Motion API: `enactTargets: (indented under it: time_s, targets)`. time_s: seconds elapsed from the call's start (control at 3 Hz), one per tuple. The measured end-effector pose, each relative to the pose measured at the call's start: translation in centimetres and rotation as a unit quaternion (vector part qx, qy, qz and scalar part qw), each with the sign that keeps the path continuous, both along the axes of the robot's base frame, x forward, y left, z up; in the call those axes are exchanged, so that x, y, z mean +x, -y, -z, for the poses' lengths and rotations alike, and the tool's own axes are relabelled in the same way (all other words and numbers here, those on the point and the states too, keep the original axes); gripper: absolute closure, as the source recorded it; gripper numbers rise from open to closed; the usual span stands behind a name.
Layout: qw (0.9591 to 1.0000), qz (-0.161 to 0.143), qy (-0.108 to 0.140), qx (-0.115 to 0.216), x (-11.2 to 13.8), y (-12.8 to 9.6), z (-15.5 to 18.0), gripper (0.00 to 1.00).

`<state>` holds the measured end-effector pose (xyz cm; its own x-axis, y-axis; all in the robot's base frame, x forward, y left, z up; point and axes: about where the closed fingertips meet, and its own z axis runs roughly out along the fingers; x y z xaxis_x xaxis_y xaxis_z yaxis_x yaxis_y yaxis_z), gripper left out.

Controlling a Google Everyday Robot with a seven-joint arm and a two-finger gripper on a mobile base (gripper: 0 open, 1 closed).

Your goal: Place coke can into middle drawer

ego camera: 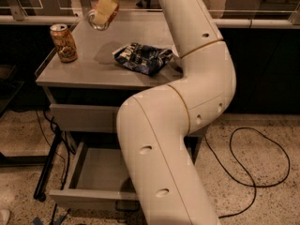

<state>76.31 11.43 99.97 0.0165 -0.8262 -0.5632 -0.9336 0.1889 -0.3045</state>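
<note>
One pincer [102,14] over cabinet top [93,67], clasping coke can [95,21], middle drawer [93,198] open.

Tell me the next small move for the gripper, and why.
Probably carry the gripper forward past the tabletop's front edge before lowering it. It hangs above the rear left corner with a round silvery end at it, likely the coke can. The middle drawer stands open below the front, and the brown-gold can stands close by, so keep clear of it.

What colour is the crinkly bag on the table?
The bag is dark blue with white patches, in the camera view. The gripper hangs above the table, back left.
</note>
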Motion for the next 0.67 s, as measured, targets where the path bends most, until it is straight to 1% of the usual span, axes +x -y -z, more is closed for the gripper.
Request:
enactTargets:
  time_s: [0.33, 0.67]
  targets:
    - [1.0000, -0.007, 0.003, 0.006, 0.0, -0.4, -0.1, 1.00]
    - [0.9999, -0.004, -0.015, 0.005, -1.1, -0.1, -0.4, 1.00]
